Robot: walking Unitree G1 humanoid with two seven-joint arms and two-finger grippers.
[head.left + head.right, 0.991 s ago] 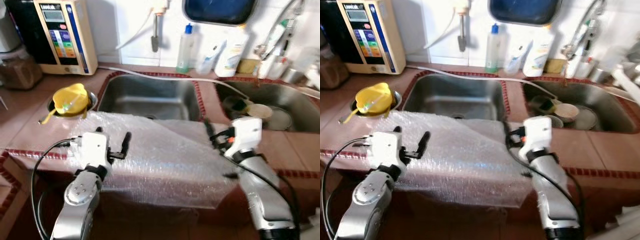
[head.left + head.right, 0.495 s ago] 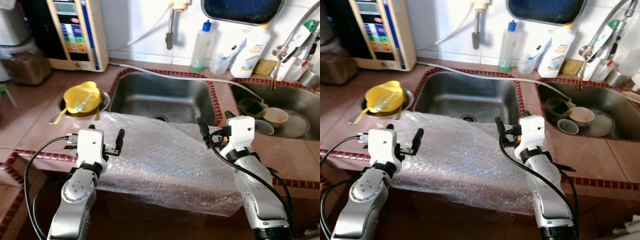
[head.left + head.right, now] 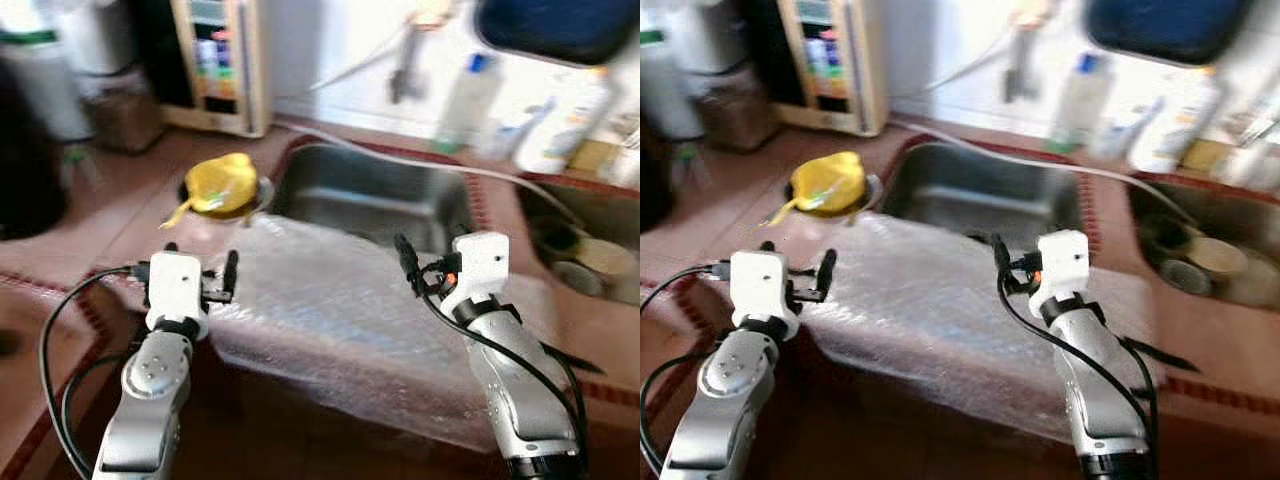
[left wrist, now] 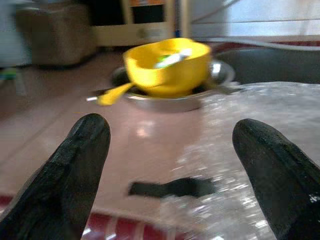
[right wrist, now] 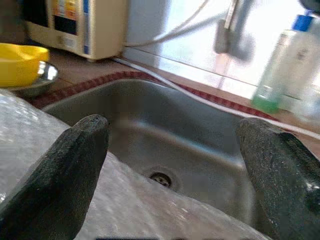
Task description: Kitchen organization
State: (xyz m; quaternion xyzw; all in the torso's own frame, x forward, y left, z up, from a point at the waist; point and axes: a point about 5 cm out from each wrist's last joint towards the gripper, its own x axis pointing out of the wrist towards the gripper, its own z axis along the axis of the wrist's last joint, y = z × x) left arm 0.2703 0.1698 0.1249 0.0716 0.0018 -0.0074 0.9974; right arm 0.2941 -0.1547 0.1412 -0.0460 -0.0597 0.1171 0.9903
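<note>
Kitchen counter [image 3: 90, 215]: bubble wrap [image 3: 340, 320] draped; labels blurred, unreadable.

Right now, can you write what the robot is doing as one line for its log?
left end effector: open, empty | right end effector: open, empty | both above bubble wrap | yellow bowl beside sink | view blurred

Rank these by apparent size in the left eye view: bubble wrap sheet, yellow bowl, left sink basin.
1. bubble wrap sheet
2. left sink basin
3. yellow bowl
The picture is blurred, but the differences are plain.
</note>
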